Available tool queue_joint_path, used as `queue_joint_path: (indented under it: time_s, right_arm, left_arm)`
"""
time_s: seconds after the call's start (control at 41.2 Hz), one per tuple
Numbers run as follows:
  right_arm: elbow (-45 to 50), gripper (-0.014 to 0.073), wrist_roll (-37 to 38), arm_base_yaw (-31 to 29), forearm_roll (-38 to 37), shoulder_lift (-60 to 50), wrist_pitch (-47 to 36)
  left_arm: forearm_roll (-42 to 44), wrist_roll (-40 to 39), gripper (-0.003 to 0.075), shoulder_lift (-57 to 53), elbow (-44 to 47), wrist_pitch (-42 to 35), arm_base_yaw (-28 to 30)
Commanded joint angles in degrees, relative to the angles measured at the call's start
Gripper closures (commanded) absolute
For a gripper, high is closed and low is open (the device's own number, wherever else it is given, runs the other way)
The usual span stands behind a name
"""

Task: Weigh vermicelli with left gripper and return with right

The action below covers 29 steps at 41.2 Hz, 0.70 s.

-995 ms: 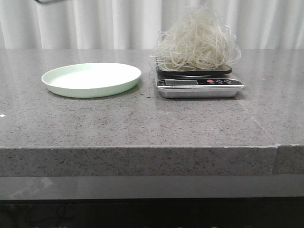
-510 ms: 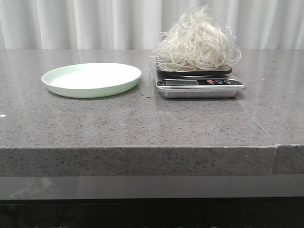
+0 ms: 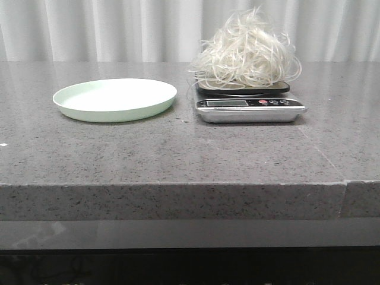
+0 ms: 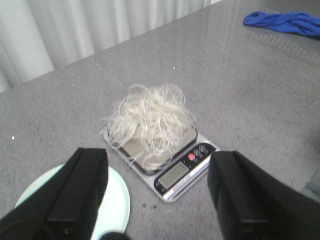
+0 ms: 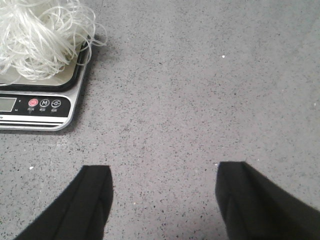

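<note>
Fluffy mound of thin, translucent white vermicelli (image 3: 245,54) sits piled on the dark platform of a small silver kitchen scale (image 3: 250,107), strands spilling past the platform edges. Scale has a grey display and a red button with two dark ones along its front panel; the reading is too small to make out.

Round, shallow pale green plate (image 3: 114,98) lies on the grey speckled stone table (image 3: 178,154), just beside the scale on its left in the front view, not touching it. Nothing on the plate.

My left gripper (image 4: 157,192), black and angular, is spread wide and holds nothing. It hangs above the table, raised well off the scale, with the noodle mound and scale seen between its two fingers (image 4: 80,185) and the plate rim under the one finger.

My right gripper (image 5: 165,200) is also spread apart and empty, above bare table beside the scale, clear of it.

Crumpled blue cloth (image 4: 282,22) lies on the table well apart from the scale. Pale pleated curtain (image 3: 119,29) behind the table.
</note>
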Motion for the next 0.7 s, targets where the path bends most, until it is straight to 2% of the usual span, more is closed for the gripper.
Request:
queue_joint_path:
  time_s: [0.0,0.291,0.461,0.68]
  right_arm:
    - [-1.4,0.0048,-0.1,0.0,-0.6,0.3,-4.2]
    - [-1.5,0.0048,-0.1,1.2,-0.5,3.9,-4.0]
    - [-3.6,0.0048,-0.1,6.8,-0.5,10.0,-6.2]
    - [-13.1,0.0048,-0.5,13.8,-0.5,20.7,-7.0]
  left_arm:
    - [-0.2,-0.1,0.0230,-5.3,3.5,-6.2,-0.3]
    - [-0.2,-0.1,0.0230,-17.4,17.0,-7.9,-0.3]
    - [-0.2,-0.1,0.0230,-23.2,21.7,-7.9,-0.3]
    - [-0.1,-0.1,0.0230,-26.1,23.5,-7.9,-0.3]
